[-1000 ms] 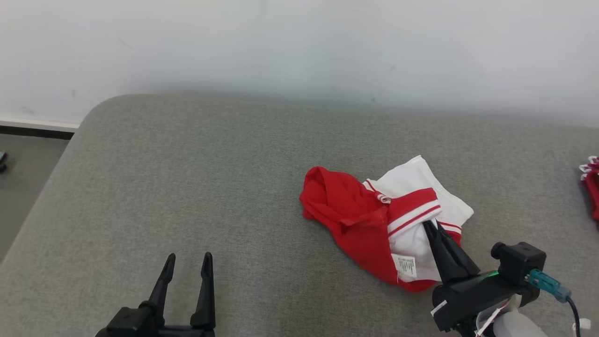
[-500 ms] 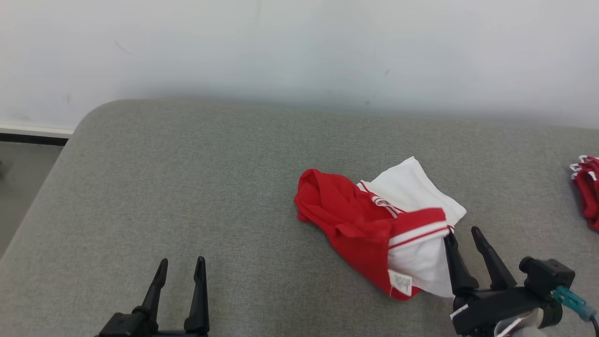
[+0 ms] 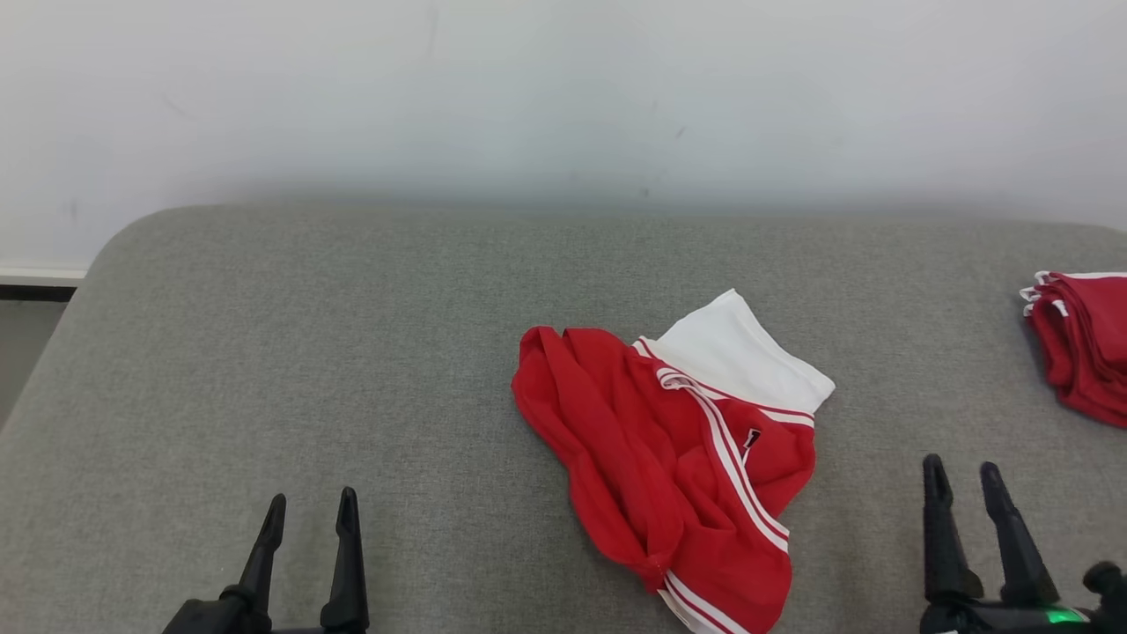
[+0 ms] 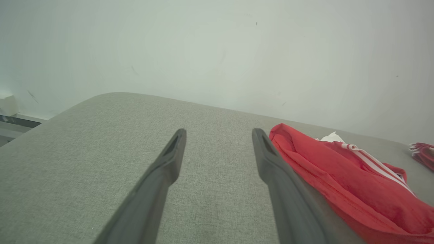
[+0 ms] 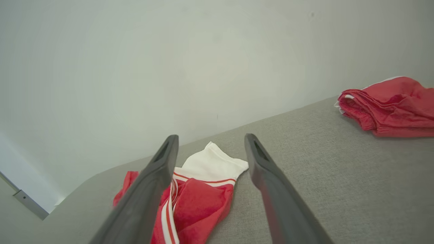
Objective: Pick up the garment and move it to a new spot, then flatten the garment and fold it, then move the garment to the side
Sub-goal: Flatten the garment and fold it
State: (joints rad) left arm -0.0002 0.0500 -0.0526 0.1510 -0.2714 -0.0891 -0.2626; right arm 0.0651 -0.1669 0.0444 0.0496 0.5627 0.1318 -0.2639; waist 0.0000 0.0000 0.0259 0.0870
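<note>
A crumpled red garment [image 3: 669,458] with white stripes and a white panel lies on the grey cushion [image 3: 352,352], a little right of centre. The left wrist view has the garment [image 4: 352,176] just right of my fingers; in the right wrist view the garment [image 5: 200,193] lies behind and left of them. My left gripper [image 3: 313,511] stands open at the lower left, apart from the cloth. To the garment's right, my right gripper [image 3: 961,480] is open and holds nothing.
A second, folded red garment [image 3: 1079,339] rests at the cushion's far right edge, and the right wrist view shows that folded garment [image 5: 390,106] at the upper right. A pale wall [image 3: 563,97] rises behind the cushion. Floor [image 3: 26,335] lies beyond the left end.
My right gripper has let go of the garment and drawn back to the right, open. The garment has dropped and spread toward the front. The camera has shifted, so the whole scene sits further left.
</note>
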